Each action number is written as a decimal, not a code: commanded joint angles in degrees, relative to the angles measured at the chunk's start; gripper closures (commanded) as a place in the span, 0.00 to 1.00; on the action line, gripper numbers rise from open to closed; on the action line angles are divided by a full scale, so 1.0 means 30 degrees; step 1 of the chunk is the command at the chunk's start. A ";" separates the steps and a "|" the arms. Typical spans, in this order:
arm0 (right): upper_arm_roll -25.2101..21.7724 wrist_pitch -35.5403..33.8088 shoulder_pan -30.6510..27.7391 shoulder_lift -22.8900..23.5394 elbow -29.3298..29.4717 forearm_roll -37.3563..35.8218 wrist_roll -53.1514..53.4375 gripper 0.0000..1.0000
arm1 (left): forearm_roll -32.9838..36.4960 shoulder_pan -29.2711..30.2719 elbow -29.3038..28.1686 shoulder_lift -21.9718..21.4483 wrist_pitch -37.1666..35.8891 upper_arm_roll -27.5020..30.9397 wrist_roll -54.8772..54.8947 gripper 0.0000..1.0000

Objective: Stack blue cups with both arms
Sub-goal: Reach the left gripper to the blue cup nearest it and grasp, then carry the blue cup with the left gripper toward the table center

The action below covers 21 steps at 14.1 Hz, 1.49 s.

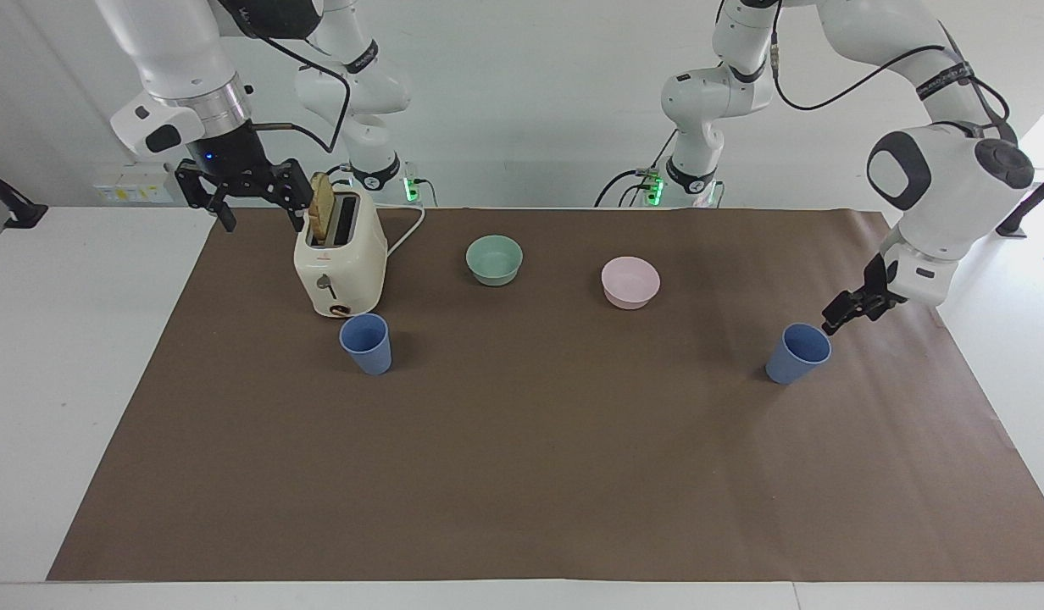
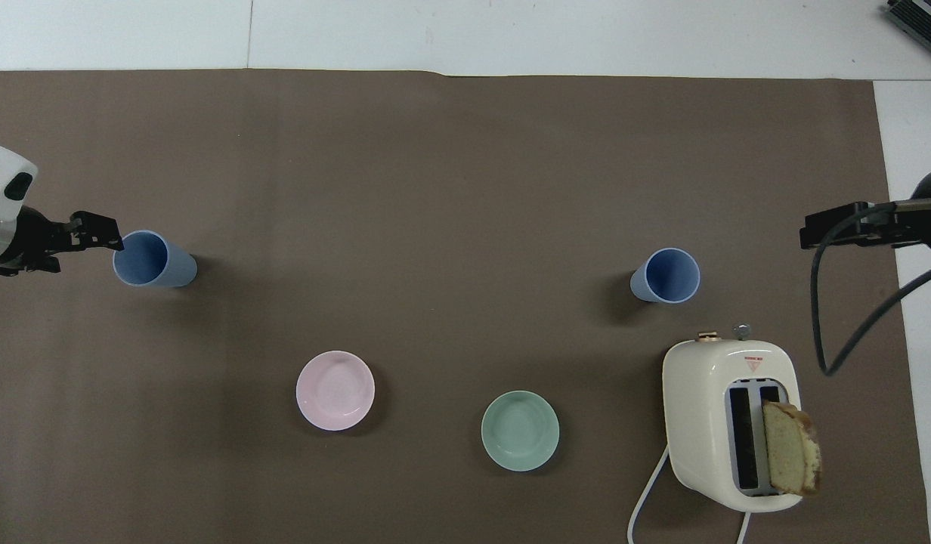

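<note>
Two blue cups stand upright on the brown mat. One blue cup stands just in front of the toaster, and it shows in the overhead view. The other blue cup stands toward the left arm's end of the table, and it also shows in the overhead view. My left gripper is low, right beside that cup's rim on the side toward the table's end. I cannot tell whether it touches the cup. My right gripper hangs open and empty in the air beside the toaster, where it waits.
A cream toaster with a bread slice sticking out stands toward the right arm's end. A mint-green bowl and a pale-pink bowl sit nearer to the robots than the cups. The brown mat covers the table.
</note>
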 commanded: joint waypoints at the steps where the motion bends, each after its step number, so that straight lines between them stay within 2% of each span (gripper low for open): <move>1: 0.0141 -0.0253 -0.0278 0.0043 0.0208 0.0451 0.0188 0.00 | 0.0284 0.0104 -0.1189 -0.0025 0.1457 -0.0149 -0.0481 0.00; 4: 0.0141 -0.0224 -0.0278 0.0043 0.0208 0.0451 0.0188 0.00 | 0.0255 0.0045 -0.1394 0.0328 0.1869 -0.0149 -0.0511 0.00; 6: 0.0170 -0.0224 -0.0278 0.0043 0.0208 0.0451 0.0188 0.00 | 0.0110 0.0074 -0.1395 0.0327 0.1840 -0.0149 -0.0569 0.65; 7: 0.0142 -0.0224 -0.0278 0.0043 0.0208 0.0451 0.0188 0.00 | 0.0079 0.0104 -0.1395 0.0356 0.1811 -0.0149 -0.0830 0.91; 8: 0.0141 -0.0224 -0.0278 0.0043 0.0208 0.0451 0.0188 0.00 | 0.0050 0.0104 -0.1337 0.0357 0.1752 -0.0149 -0.1123 1.00; 14: 0.0141 -0.0253 -0.0278 0.0043 0.0208 0.0451 0.0188 0.00 | -0.0155 -0.0130 0.0213 0.0738 0.1402 -0.0207 -0.1302 1.00; 17: 0.0141 -0.0224 -0.0278 0.0043 0.0208 0.0451 0.0188 0.00 | -0.0885 -0.0451 0.2579 0.0562 -0.1225 -0.0354 -0.1883 1.00; 19: 0.0141 -0.0224 -0.0278 0.0043 0.0237 0.0451 0.0188 0.00 | -0.0888 -0.1675 0.3961 0.0562 -0.2405 -0.0471 -0.4102 1.00; 21: 0.0141 -0.0224 -0.0278 0.0043 0.0208 0.0451 0.0188 0.00 | -0.0859 -0.3665 0.4025 0.0591 -0.2263 -0.0442 -0.6650 1.00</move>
